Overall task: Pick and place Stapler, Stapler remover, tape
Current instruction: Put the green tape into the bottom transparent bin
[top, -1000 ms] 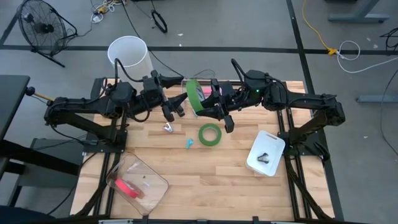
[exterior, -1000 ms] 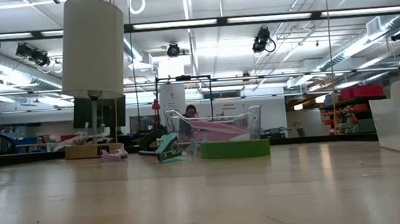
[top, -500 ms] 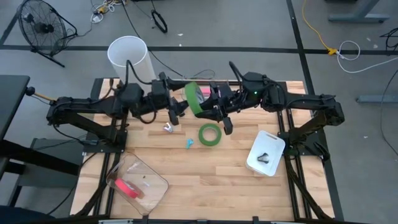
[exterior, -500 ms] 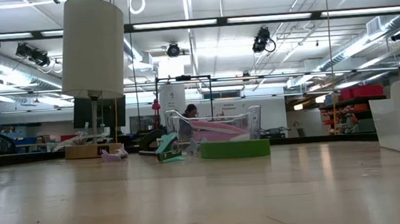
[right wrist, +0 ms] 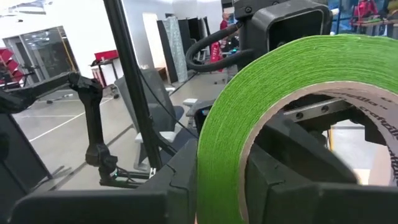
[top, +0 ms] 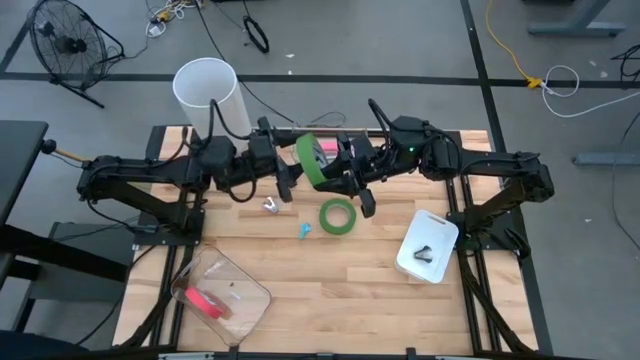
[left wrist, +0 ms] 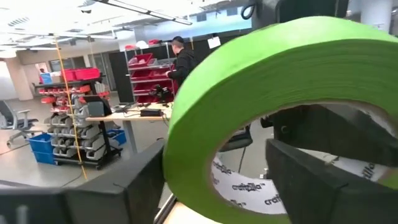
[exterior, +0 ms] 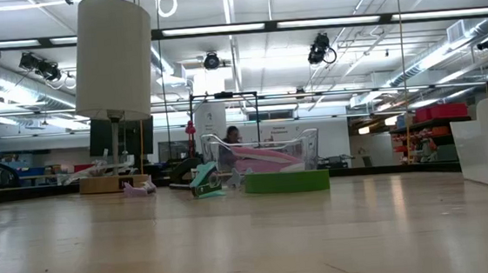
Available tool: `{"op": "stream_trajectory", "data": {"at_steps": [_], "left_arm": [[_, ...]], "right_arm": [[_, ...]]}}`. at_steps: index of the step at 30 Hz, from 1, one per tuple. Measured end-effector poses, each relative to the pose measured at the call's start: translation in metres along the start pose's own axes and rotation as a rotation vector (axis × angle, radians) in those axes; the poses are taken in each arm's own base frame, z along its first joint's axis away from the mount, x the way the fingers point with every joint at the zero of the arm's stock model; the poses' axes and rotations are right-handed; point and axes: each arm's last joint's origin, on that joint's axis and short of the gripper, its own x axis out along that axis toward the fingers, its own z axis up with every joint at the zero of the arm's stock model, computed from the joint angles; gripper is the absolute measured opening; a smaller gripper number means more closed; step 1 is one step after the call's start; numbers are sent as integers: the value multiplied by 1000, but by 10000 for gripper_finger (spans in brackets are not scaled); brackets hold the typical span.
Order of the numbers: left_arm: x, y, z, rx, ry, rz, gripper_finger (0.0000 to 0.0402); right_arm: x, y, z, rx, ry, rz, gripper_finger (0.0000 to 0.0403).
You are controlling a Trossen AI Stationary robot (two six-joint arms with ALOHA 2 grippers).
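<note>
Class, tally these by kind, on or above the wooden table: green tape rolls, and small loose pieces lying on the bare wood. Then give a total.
Green tape rolls: 2 (raised roll, flat roll)
Small loose pieces: 2 (teal piece, silvery piece)
Total: 4

Bright, even light floods the overhead picture, and the counter (top: pixel 330 270) carries only soft, short shadows under the arms. Down at counter level, ceiling strip lights (exterior: pixel 244 27) blaze white and wash across the wood as a pale sheen, with the near surface going soft. In both wrist pictures the green tape roll (left wrist: pixel 261 87) looms huge and fairly sharp, bowed by the lens, while the room behind glows overexposed near the ceiling.
</note>
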Motion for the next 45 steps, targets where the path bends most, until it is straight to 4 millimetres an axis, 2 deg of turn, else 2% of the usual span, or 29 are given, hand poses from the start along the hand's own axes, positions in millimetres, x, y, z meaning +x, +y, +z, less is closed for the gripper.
{"op": "stream_trajectory", "data": {"at_steps": [8,15,25,29,45], "left_arm": [[0,1,1,-2,-3,12,156],[0,1,1,-6,-3,16,91],[0,1,1,-11,-3,13,90],[-1,1,1,-18,-2,19,90],[0,0,0,-25,5,7,90]], "right_arm": [[0,0,0,-3,0,2,78],[-1,1,1,-1,1,15,78],[-1,1,1,0,1,16,78],[-1,1,1,1,1,16,90],[-1,1,3,82,-11,36,223]]}}
